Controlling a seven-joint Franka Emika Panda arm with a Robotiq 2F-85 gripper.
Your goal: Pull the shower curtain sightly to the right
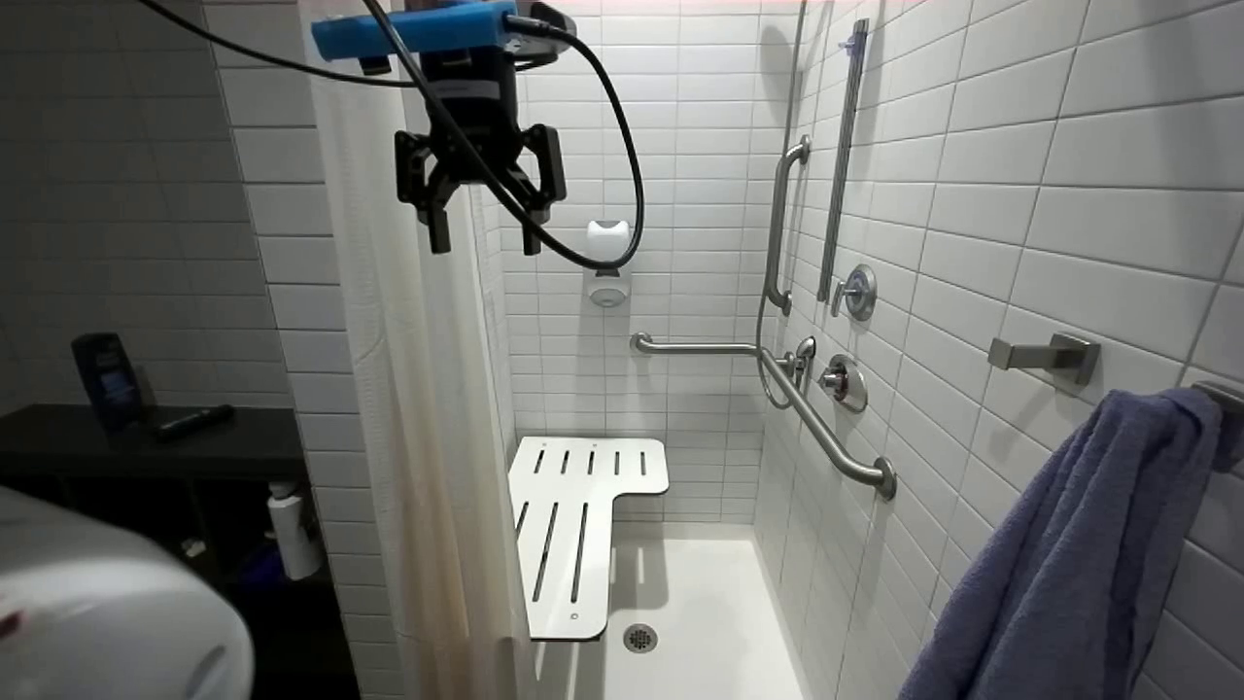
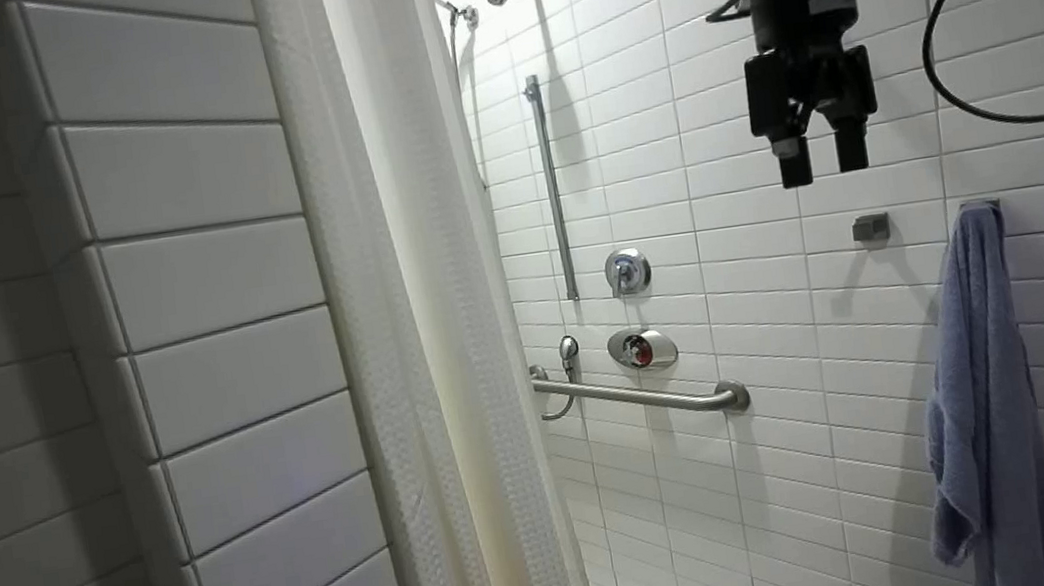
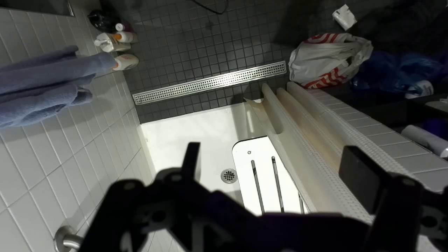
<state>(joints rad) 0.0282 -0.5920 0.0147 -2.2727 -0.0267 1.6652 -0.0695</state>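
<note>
Our black two-finger gripper [image 1: 485,236] holds nothing, its fingers apart; the tall off-white fabric shower curtain [image 1: 432,408] hangs in folds at left in both exterior views. We should straddle its loose edge, close firmly, then draw gently rightward, stopping early.
</note>
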